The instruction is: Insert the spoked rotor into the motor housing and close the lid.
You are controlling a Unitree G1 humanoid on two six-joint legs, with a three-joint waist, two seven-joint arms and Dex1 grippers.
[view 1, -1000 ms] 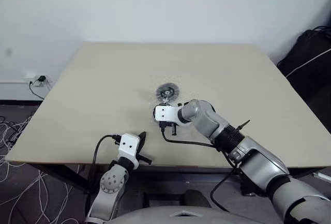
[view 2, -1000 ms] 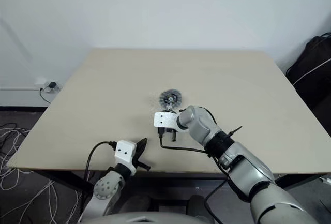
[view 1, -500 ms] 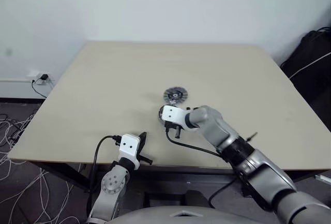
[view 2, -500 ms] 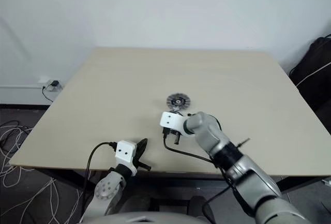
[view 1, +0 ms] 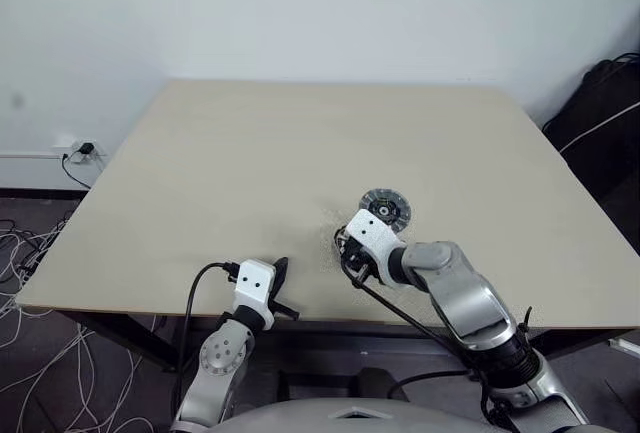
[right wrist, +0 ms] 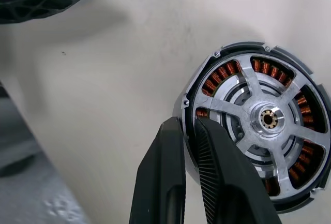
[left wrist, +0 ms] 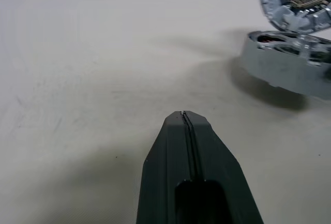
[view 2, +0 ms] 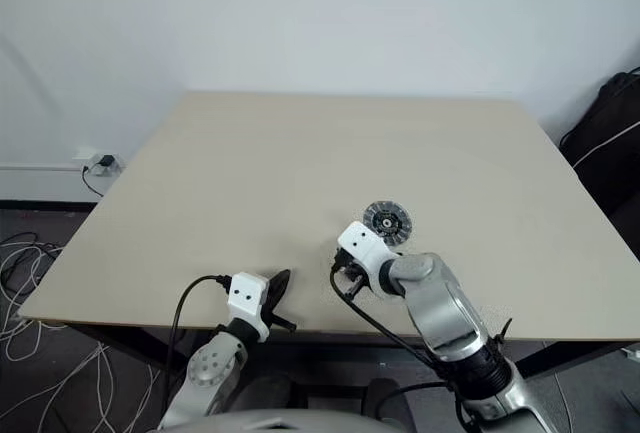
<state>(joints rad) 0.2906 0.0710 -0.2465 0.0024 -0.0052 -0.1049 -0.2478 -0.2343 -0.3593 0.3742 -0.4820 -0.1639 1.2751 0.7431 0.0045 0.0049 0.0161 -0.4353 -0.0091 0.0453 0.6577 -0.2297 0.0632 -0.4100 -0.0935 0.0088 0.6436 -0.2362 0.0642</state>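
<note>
Matte beige table [view 1: 250, 153] bears copper-wound motor housing [right wrist: 258, 125] under spoked rotor [right wrist: 271, 118].

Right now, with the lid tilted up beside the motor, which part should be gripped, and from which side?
Take the lid by its outer rim, coming straight down from above, one finger on each opposite edge. It is a thin round disc tilted up beside the motor, ribbed face toward the left gripper, with no handle, so probably only the edge offers a hold.

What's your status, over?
Left gripper shut, idle. Right gripper pinching motor housing rim, spoked rotor seated inside. Lid off, on table. Nothing obstructing.
</note>
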